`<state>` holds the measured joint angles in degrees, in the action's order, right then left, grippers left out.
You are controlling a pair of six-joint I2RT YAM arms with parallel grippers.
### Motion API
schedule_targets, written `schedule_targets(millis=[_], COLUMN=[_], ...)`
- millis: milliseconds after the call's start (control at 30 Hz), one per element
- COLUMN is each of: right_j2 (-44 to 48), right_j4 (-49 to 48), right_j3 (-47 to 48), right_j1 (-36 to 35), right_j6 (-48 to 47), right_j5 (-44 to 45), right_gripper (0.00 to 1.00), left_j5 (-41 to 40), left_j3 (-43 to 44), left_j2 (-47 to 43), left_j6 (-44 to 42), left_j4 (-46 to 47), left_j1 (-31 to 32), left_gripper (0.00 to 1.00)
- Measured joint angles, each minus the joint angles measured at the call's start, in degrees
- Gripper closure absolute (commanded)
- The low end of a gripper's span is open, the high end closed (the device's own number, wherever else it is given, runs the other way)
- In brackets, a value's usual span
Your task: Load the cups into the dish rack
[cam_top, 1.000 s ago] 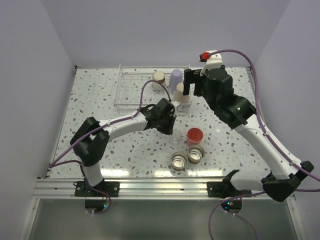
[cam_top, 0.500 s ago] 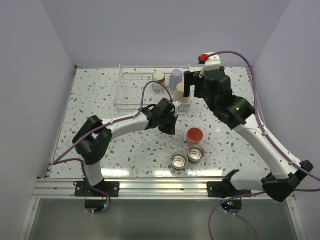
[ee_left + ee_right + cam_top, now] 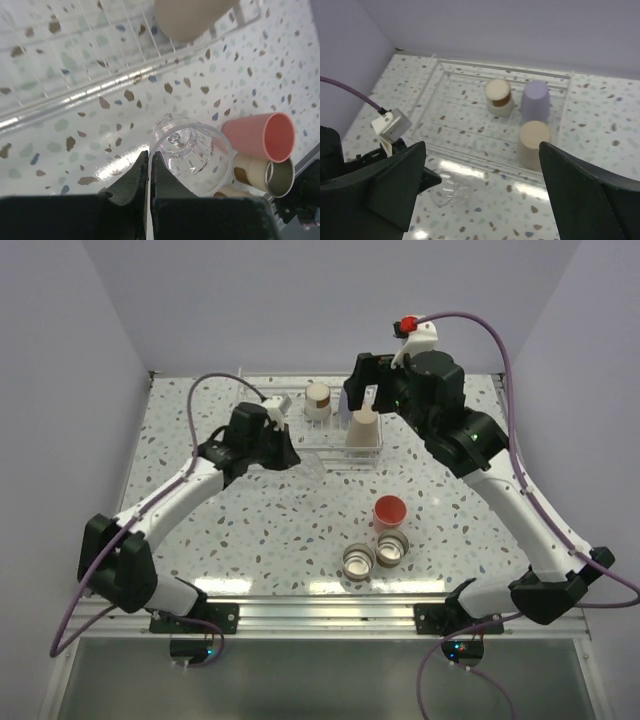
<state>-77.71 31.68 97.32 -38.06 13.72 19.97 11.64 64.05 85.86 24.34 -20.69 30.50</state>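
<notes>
- Left claw [image 3: 150,172] is pinching the rim of the small clear tumbler [image 3: 192,155]; the wire-frame dish rack [image 3: 75,97] sits just ahead of it.
- Right claw [image 3: 482,150] hangs wide open above the rack's upside-down beige cup [image 3: 534,144].

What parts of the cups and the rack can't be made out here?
Lavender cup: top view, hidden behind the right arm.
Clear cup: top view, too faint against the table.
Silvery-rimmed cups: left wrist view, partly behind the clear cup.
Dish rack: top view, front-left corner behind the left arm.
</notes>
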Motion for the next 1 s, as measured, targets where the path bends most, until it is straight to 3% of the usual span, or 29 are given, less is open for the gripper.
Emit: schedule_targets(millis=[133, 267, 467, 667, 1000], right_j2=[-3.17, -7.76, -17.31, -21.97, -22.18], right_j4=[-3.63, -14.47, -30.95, -41.68, -48.13], right_j3=[1.03, -1.42, -2.21, -3.58, -3.82], right_j1=[1.16, 3.85, 5.38, 5.11, 4.76], right_j6=[9.66, 25.05, 46.49, 60.63, 67.52], right_j5=[-10.21, -24.33, -37.29, -42.86, -44.41], right_gripper=[0.02, 0.02, 0.02, 0.02, 0.02], left_j5=[4.35, 8.35, 10.71, 9.07, 5.68], left_j3=[0.00, -0.37, -3.06, -4.96, -5.84], left_j2=[-9.35, -16.55, -23.17, -25.64, -25.68], left_j6=[0.39, 2.95, 7.06, 9.49, 11.26], left_j4=[3.02, 9.68, 20.46, 26.10, 31.93], left_j1=[-7.89, -14.32, -16.44, -16.50, -16.50], left_gripper=[1.00, 1.00, 1.00, 1.00, 1.00])
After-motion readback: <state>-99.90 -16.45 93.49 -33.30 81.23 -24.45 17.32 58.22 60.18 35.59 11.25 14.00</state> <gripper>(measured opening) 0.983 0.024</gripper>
